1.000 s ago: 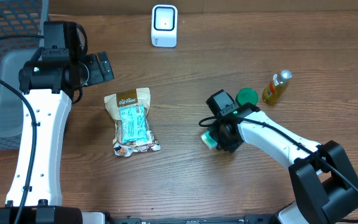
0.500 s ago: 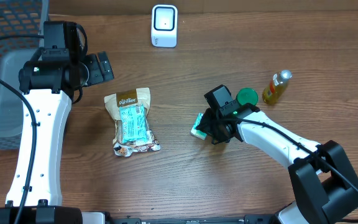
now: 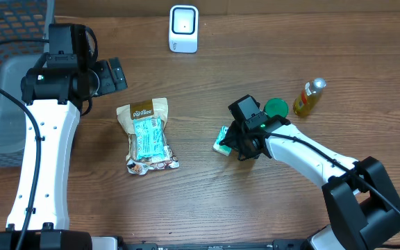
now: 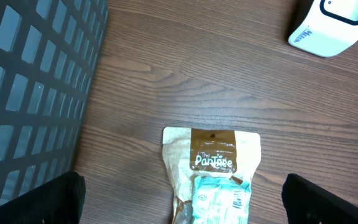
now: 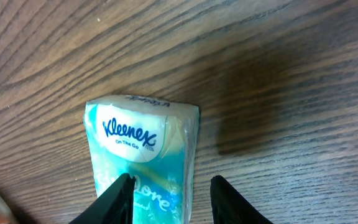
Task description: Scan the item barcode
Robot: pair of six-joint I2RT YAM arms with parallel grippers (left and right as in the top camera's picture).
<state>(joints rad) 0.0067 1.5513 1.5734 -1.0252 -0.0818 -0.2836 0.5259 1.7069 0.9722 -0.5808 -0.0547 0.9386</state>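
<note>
A teal Kleenex tissue pack (image 3: 222, 141) lies flat on the wooden table, right of centre. In the right wrist view the pack (image 5: 142, 149) runs lengthwise under my right gripper (image 5: 171, 190). The left fingertip (image 5: 122, 194) hangs over the pack's surface, and the right one stands off its edge with a gap, so the jaws are open and not pinching. From above, the right gripper (image 3: 236, 144) sits at the pack's right end. The white barcode scanner (image 3: 183, 29) stands at the back. My left gripper (image 3: 110, 75) hovers wide open, back left.
A brown-and-teal snack pouch (image 3: 146, 135) lies left of centre, seen below the left gripper (image 4: 182, 199) as the pouch (image 4: 213, 155). A green lid (image 3: 276, 107) and a small yellow bottle (image 3: 309, 97) sit at the right. A dark mesh basket (image 3: 5, 69) fills the left edge.
My right gripper carried the tissue pack up and to the left, then spread its jaws slightly. In the last half second it barely moved. The left arm has stayed still.
</note>
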